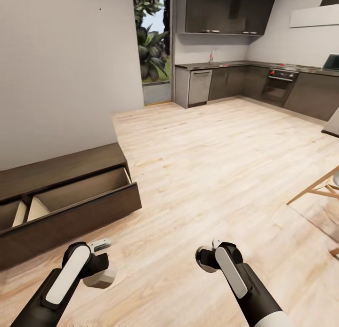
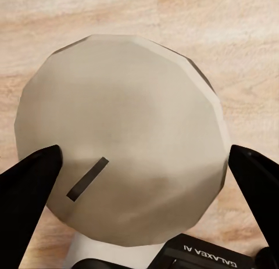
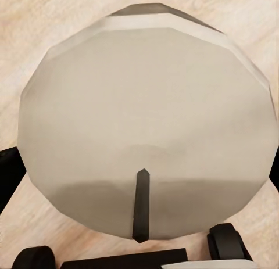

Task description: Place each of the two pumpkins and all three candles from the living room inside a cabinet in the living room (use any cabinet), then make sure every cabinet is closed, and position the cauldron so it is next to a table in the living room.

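We see each gripper clamped on a candle above the wood floor (image 1: pixel 212 153): the left gripper (image 2: pixel 142 164) grasps one candle (image 2: pixel 122 135) between its black fingers (image 2: pixel 29 187), and the right gripper (image 3: pixel 139 176) grasps the second candle (image 3: pixel 145 118). To our left, the cabinet (image 1: pixel 70 214) stands against the wall with a pale-lined drawer (image 1: pixel 80 190) pulled open.

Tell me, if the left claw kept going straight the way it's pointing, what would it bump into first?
The left gripper is already shut on a grey candle, held between its fingers. Beyond the candle, the wrist view shows wooden floor, so the candle would probably touch the floor first, though how far off is unclear.
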You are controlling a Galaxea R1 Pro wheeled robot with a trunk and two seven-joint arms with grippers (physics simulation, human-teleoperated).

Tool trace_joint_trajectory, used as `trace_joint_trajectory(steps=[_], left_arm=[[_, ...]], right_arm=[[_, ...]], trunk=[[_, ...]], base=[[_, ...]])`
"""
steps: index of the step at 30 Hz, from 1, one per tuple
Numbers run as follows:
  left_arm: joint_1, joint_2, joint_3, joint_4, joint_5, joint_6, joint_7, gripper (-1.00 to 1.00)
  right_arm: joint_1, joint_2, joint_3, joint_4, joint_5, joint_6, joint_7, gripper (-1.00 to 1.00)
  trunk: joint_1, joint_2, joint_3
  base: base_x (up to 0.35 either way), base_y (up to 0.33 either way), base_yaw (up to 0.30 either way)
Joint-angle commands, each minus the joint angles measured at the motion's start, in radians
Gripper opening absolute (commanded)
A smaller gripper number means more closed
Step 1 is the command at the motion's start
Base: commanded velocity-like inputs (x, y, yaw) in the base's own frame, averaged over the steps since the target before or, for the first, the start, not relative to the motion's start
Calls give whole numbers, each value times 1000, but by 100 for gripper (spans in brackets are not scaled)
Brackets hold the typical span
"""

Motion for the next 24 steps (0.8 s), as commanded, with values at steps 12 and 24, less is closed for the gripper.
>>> trace_joint_trajectory(steps=[12,24], left_arm=[[-1,1,-2,-8,8,2,11,-100],[-1,1,-2,-23,9,-20,19,-100]], right_arm=[[-2,-1,2,-3,-11,0,-11,-100],[-1,0,3,-5,-12,2,-11,-100]], trunk=[[0,0,-1],[-38,70,31]], base=[[1,3,291],[0,0,291]])
